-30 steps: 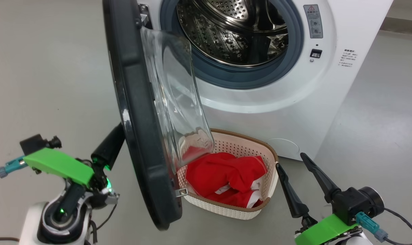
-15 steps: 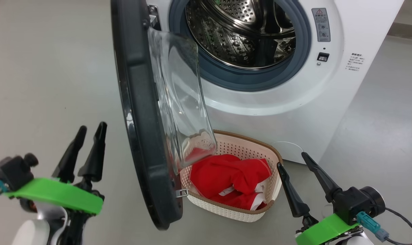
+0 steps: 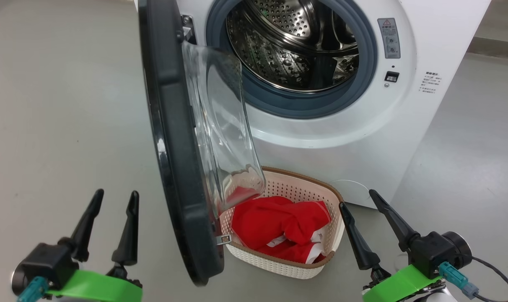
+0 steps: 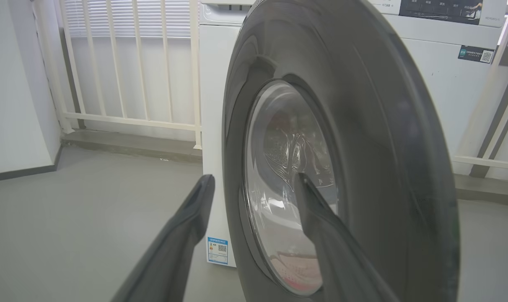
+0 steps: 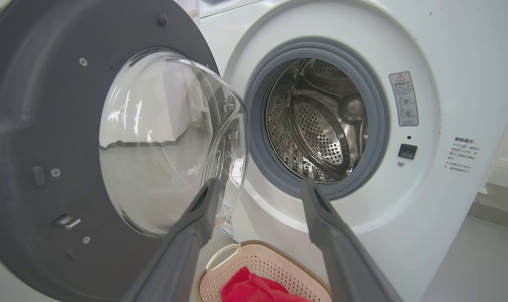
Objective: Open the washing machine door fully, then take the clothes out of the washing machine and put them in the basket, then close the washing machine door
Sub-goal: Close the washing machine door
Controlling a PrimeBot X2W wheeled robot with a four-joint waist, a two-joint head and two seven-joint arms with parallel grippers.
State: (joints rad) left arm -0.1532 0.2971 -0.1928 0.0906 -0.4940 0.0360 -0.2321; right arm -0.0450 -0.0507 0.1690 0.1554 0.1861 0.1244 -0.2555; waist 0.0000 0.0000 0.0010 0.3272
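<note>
- While the washing machine door stands swung open, edge-on to the head camera, its clear glass bowl bulges from the inner side toward the washing machine.
- Behind the door, the steel drum is exposed inside the grey-blue seal.
- The basket stands on the grey floor, just beside the lower edge of the door on its glass side. The bowl hangs over the basket's nearest corner.
- The clothes lie inside the basket as a red heap with some white trim, lower than the brown rim.
- The left gripper is on the outer side of the door, near its lower part and apart from it. Its two fingers are spread and hold nothing.
- From the left wrist camera, these fingers point at the door's glossy outer face.
- The right gripper is on the glass side of the door, to the right of the basket and near its right rim. Its fingers are also spread and empty.
- From the right wrist camera, the inner face of the door is at the left, and the basket with the clothes sits low between the fingers.
</note>
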